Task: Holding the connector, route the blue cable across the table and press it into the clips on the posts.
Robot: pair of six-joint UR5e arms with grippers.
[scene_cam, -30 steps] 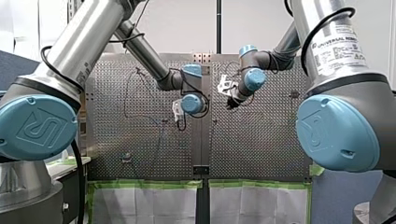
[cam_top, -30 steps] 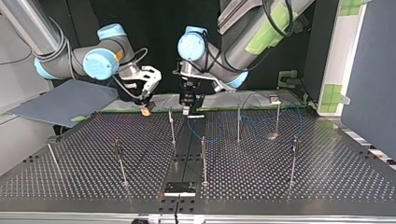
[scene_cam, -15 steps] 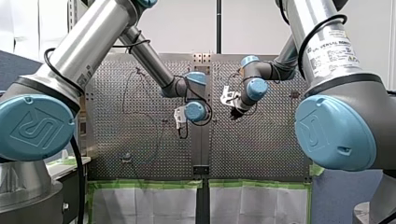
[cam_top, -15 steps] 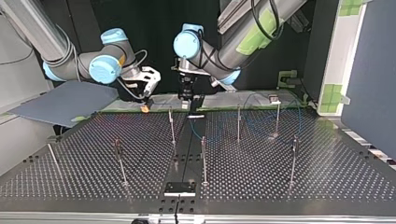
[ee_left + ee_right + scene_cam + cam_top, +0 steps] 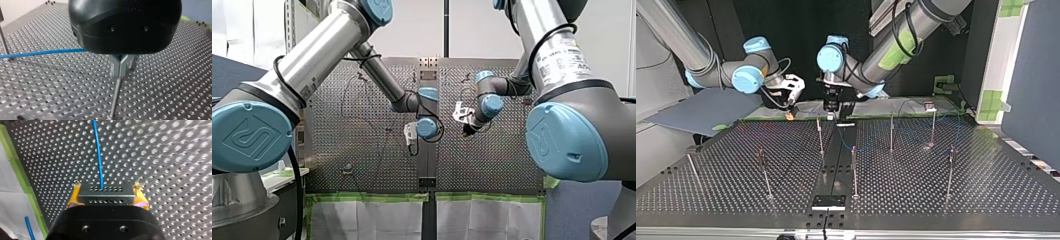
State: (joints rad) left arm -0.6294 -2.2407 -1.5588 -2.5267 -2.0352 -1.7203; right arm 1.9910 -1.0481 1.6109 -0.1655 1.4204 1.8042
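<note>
In the right wrist view my right gripper [image 5: 107, 193] is shut with its yellow pads [image 5: 74, 197] on a grey perforated connector [image 5: 105, 196]. The blue cable [image 5: 98, 152] leaves the connector and runs ahead over the perforated table. In the left wrist view my left gripper [image 5: 121, 71] has its metal fingers shut on the blue cable [image 5: 42, 53], just above the tip of a thin post [image 5: 115, 95]. At the top view's far edge my left gripper [image 5: 830, 107] hangs next to my right gripper [image 5: 791, 114]. Slack cable [image 5: 867, 146] loops between the posts.
Several thin posts stand on the table, among them a far middle one [image 5: 820, 135], a near middle one [image 5: 853, 170] and one at the top view's right [image 5: 950, 170]. A black plate [image 5: 828, 201] lies at the near edge. A grey-blue board [image 5: 706, 107] lies at the far left.
In the front view both grippers have come down and to the right. In the top view my left gripper has shifted left, closer to the far middle post. Both grips are unchanged.
</note>
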